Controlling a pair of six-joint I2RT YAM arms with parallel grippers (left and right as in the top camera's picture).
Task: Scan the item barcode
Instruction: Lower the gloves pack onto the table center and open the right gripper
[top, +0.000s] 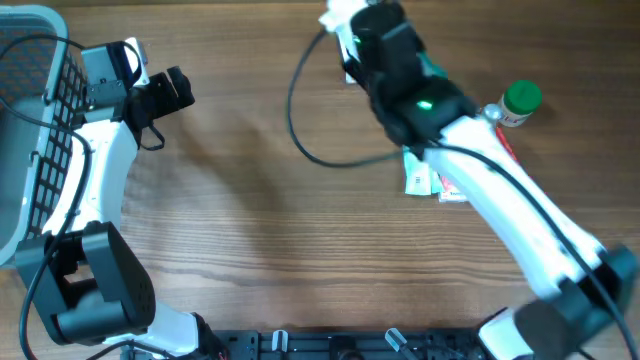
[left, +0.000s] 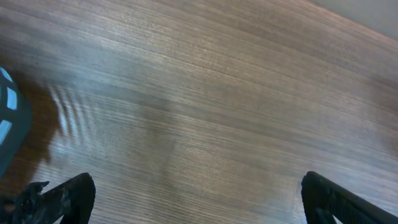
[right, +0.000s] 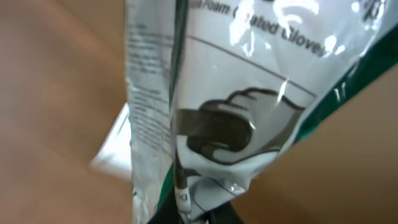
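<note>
The right jaws are clamped shut on the bottom edge of a glove packet (right: 217, 112), and the right arm (top: 500, 200) reaches across the bench (top: 250, 220) to carry it at about 12 o'clock on the overhead view. The packet hangs clear of the wood rather than lying on it. I take that to be the point of the hold: pinched by one edge, its printed faces are free to be turned toward a reader. In the wrist view the side facing the camera shows a glove drawing and small print, but no barcode I can make out. A pale shape (right: 115, 149) sits behind the packet at 8 o'clock there, too blurred to say what it is.

The left arm (top: 95, 170) is off at 10 o'clock by the basket (top: 30, 120). The left jaws are spread wide over bare wood with nothing between them, which looks like keeping out of the way, ready to receive.

A bottle (top: 520, 98) stands at 2 o'clock. A few flat packs (top: 422, 182) lie near 3 o'clock, partly under the right arm, probably waiting their turn.
</note>
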